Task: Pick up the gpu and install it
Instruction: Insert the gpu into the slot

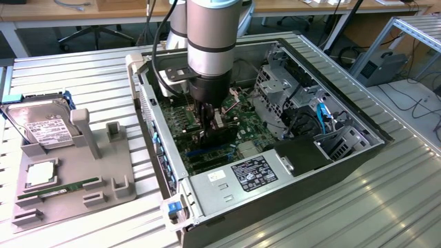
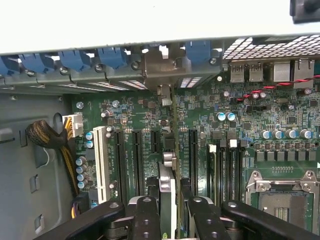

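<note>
One thin dark expansion card, the gpu, clamped edge-on in the black gripper above the green motherboard; slight misalignment with its long black slot risks jamming the contacts.

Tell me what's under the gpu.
The gpu, edge-on and clamped in the hand, stands over the green motherboard among its black slots. The board directly under the gpu is covered.
</note>
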### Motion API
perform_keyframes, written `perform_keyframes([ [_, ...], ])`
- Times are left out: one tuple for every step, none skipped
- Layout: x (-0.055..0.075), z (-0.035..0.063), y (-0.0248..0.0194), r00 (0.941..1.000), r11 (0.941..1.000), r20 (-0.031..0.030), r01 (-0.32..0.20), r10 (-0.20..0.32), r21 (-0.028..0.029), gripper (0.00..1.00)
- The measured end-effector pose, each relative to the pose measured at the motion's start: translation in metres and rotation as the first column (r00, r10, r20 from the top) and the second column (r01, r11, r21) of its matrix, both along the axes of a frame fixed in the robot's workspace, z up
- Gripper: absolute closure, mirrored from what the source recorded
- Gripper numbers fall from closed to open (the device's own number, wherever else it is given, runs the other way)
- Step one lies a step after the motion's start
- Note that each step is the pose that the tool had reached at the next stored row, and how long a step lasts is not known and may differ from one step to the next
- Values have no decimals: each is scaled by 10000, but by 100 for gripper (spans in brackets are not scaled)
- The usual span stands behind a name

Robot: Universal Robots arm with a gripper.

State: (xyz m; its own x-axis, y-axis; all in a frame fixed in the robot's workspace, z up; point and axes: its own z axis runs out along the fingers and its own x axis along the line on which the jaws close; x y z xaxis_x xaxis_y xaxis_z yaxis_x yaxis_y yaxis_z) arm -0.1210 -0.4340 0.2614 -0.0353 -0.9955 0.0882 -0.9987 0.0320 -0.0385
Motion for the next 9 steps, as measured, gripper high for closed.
perform_keyframes([
  [0, 0, 0, 10000, 10000, 0, 0, 0, 0, 73],
  [0, 0, 0, 10000, 10000, 0, 0, 0, -1, 73],
  [0, 0, 0, 10000, 10000, 0, 0, 0, 0, 73],
  [0, 0, 0, 10000, 10000, 0, 0, 0, 0, 73],
  [0, 0, 0, 10000, 10000, 0, 0, 0, 0, 73],
  [0, 0, 0, 10000, 10000, 0, 0, 0, 0, 73],
  [1, 0, 1, 10000, 10000, -1, 0, 0, -1, 73],
  [2, 0, 4, 10000, 10000, 0, -1, 1, 0, 73],
  [2, 0, 8, 10000, 10000, 0, 0, 0, 0, 73],
])
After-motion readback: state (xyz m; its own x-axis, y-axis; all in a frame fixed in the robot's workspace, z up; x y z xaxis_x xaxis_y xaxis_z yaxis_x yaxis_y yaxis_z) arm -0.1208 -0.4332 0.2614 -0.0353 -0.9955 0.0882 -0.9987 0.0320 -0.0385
